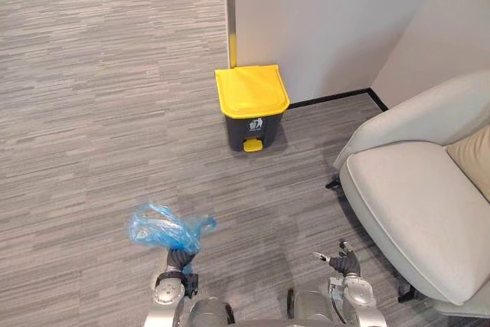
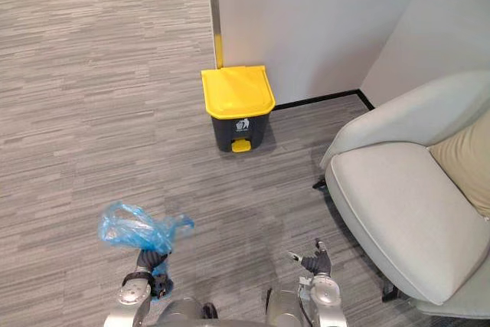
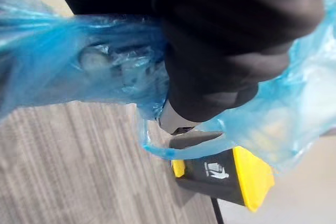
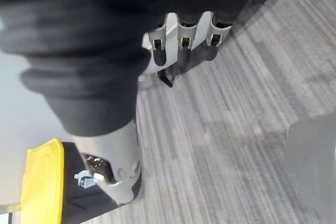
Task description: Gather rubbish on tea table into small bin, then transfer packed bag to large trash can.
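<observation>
Two hands show low in the head views. Our left hand (image 1: 181,259) is up over the grey striped carpet (image 1: 84,128), closed on the gathered plastic of a crumpled blue plastic bag (image 1: 162,227). The bag bulges above the fist, clear of the floor. Our right hand (image 1: 344,259) hangs near a pale grey upholstered armchair (image 1: 406,204) with a beige cushion (image 1: 475,160) lying in it. Well ahead of us and well apart from the bag, a dark grey pedal bin with a yellow lid (image 1: 251,89) stands against the white wall (image 1: 329,13), lid down.

From the left wrist we see the bag's blue film bunched round the hand's dark cover on both sides. Past it the bin stands on the carpet.

From the right wrist we see the fingers (image 4: 181,34) reaching out loose and nearly straight, with the thumb (image 4: 111,174) apart from them and nothing between. Carpet lies below, the bin shows beside the thumb, and a dark chair leg shows beyond the fingertips.
</observation>
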Robot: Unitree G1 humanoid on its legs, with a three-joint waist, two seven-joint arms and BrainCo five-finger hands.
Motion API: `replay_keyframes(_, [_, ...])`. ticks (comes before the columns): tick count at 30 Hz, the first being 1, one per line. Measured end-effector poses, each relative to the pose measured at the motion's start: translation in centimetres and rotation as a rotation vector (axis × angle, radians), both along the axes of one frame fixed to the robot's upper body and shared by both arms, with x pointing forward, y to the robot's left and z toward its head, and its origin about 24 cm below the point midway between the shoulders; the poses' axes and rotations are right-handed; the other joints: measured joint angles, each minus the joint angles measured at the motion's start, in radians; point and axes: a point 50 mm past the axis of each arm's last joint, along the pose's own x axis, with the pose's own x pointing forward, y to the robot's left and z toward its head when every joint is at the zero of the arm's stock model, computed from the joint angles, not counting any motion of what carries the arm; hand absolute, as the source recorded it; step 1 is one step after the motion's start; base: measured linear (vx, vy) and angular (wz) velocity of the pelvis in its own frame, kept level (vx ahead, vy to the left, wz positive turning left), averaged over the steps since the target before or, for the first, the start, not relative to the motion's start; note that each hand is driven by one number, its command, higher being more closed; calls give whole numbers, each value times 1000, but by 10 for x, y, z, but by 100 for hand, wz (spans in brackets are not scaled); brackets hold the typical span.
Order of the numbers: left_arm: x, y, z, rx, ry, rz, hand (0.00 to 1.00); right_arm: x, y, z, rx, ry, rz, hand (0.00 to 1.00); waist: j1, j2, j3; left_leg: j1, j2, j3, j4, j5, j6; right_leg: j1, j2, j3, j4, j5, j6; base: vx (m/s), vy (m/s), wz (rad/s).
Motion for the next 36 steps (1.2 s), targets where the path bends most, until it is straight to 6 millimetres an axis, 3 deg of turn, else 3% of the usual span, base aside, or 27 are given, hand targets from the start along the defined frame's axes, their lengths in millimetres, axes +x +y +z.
replay_keyframes(1, [4, 2, 0, -3, -2, 9, 100, 1, -1, -1, -5, 7, 7, 0, 3, -6, 3, 27, 11, -5, -13, -10, -17, -11, 12, -31, -130, 20, -27, 510, -282, 23])
replay_keyframes(2, [4, 6, -4, 10, 26, 10, 100, -4, -5, -6, -19, 44, 11, 0, -3, -22, -5, 58, 6, -39, -33, -20, -49, 14, 29, -61, -289, 137, -120, 439, -247, 23])
replay_keyframes(3, [4, 5, -6, 6, 35, 10, 100, -4, -8, -7, -29, 55, 14, 0, -4, -7, 1, 62, 13, -56, -37, -20, -50, 28, 38, -70, -298, 136, -120, 497, -236, 9])
replay_keyframes(4, [8, 3, -8, -2, 43, 3, 100, 0, -13, -8, -54, 70, 27, 0, 4, 27, 14, 56, 39, -100, -54, 2, -58, 50, 74, -77, -330, 142, -138, 359, -163, -14])
replay_keyframes(5, [9, 3, -8, -2, 45, 5, 100, 2, -19, -7, -70, 72, 19, 0, 1, 37, 21, 57, 39, -130, -68, 42, -85, 46, 79, -83, -329, 125, -160, 359, -163, -13])
replay_keyframes(7, [15, -3, -7, -16, 34, -1, 100, 1, -27, -6, -83, 74, -2, 0, -11, 43, 24, 56, 49, -150, -49, 91, -118, 76, 75, -106, -337, 97, -167, 359, -178, 29])
replay_keyframes(9, [14, -9, -9, -40, 35, 2, 100, -7, -25, -9, -78, 90, -1, 0, -28, 46, 31, 12, 80, -200, 139, 139, -150, 185, 83, -152, -389, 77, -166, 373, -179, 54])
replay_keyframes(10, [13, -17, -9, -65, 33, 1, 100, -12, -23, -11, -74, 96, -1, 0, -23, 45, 31, -61, 105, -213, 349, 230, -154, 263, 89, -162, -441, 74, -165, 273, -98, 23])
replay_keyframes(11, [9, -22, -9, -87, 28, 0, 100, -10, -21, -9, -73, 82, 6, 0, -14, 46, 31, -144, 146, -201, 534, 220, -142, 322, 98, -158, -484, 67, -170, 256, -63, 1])
replay_keyframes(13, [7, -25, -8, -100, 18, -2, 100, -8, -19, -7, -69, 66, 7, 0, 6, 49, 34, -264, 181, -172, 663, 185, -92, 375, 107, -152, -525, 54, -174, 206, 15, -15])
replay_keyframes(16, [3, -23, -9, -98, 20, 3, 100, -6, -16, -7, -58, 62, 5, 0, 29, 41, 38, -367, 174, -120, 566, 153, -48, 433, 100, -134, -570, 39, -153, 230, 101, -14])
replay_keyframes(17, [2, -23, -9, -98, 23, 3, 100, -9, -17, -8, -59, 70, 0, 0, 34, 39, 39, -385, 152, -103, 444, 146, -37, 452, 91, -129, -581, 29, -135, 293, 199, -9])
replay_keyframes(18, [2, -23, -9, -98, 21, 3, 100, -10, -19, -9, -59, 74, -15, 0, 33, 42, 37, -386, 108, -100, 222, 159, -43, 466, 72, -126, -579, 20, -97, 392, 282, -7])
replay_keyframes(19, [2, -23, -9, -98, 22, 3, 100, -11, -22, -9, -62, 74, -22, 0, 33, 49, 33, -378, 94, -104, 123, 183, -55, 467, 68, -118, -575, 9, -78, 344, 262, -21])
replay_keyframes(20, [2, -20, -10, -90, 29, 5, 100, -12, -22, -11, -57, 89, -31, 0, 37, 37, 36, -354, 69, -99, 69, 272, -15, 467, 53, -89, -567, -5, -55, 418, 265, -17])
replay_keyframes(21, [-1, -14, -13, -73, 50, 10, 100, -13, -18, -15, -43, 111, -29, 0, 34, 1, 15, -342, 25, -65, 52, 257, 11, 473, 15, -38, -607, 7, -36, 432, 247, -23])
replay_keyframes(23, [2, -10, -11, -58, 45, 5, 100, -9, -19, -12, -46, 97, -31, 0, 54, -1, 15, -330, 14, -21, 105, 193, 38, 480, -9, 11, -585, 16, -19, 426, 222, -32])
replay_keyframes(24, [2, -10, -11, -58, 45, 5, 100, -8, -19, -12, -46, 96, -31, 0, 55, -1, 15, -328, 14, -19, 105, 192, 38, 479, -10, 12, -582, 16, -19, 368, 167, -42])
replay_keyframes(26, [0, -8, -12, -45, 53, -5, 100, -7, -18, -12, -45, 92, -26, 0, 56, 6, 12, -246, -17, -11, 54, 152, 46, 411, -47, 50, -366, 43, 29, 317, 130, -22])
replay_keyframes(27, [-1, -6, -12, -32, 57, -17, 100, -7, -17, -12, -45, 93, -18, 0, 54, 6, 12, -201, -25, -5, 27, 145, 49, 351, -62, 71, -225, 92, 77, 284, 70, -11])
replay_keyframes(28, [-3, -6, -13, -30, 63, -19, 100, -7, -14, -12, -46, 96, -3, 0, 51, 8, 12, -159, -27, -4, 1, 135, 49, 304, -63, 89, -104, 113, 72, 273, 45, -10])
replay_keyframes(30, [-5, 0, -13, -14, 68, -13, 100, -7, -11, -13, -42, 97, 10, 0, 48, 8, 13, -115, -23, -5, -16, 118, 46, 243, -59, 84, -4, 72, 41, 224, -17, -4])
replay_keyframes(32, [-5, 6, -12, 3, 68, -5, 100, -4, -10, -12, -42, 88, 13, 0, 34, 14, 14, -73, -1, -11, -30, 96, 20, 135, -28, 43, 20, 20, -4, 251, -110, 3])
replay_keyframes(34, [-4, 7, -11, 5, 63, 13, 100, -6, -11, -12, -43, 93, 11, 0, 24, 16, 16, -47, 16, -26, -29, 85, 1, 73, 1, 16, -58, 10, -18, 280, -200, 20])
replay_keyframes(36, [-6, 7, -13, 3, 72, 19, 100, -11, -11, -14, -42, 106, 8, 0, 12, 8, 12, -17, 30, -47, -24, 64, -35, 62, 35, 4, -269, 57, -43, 317, -255, 34])
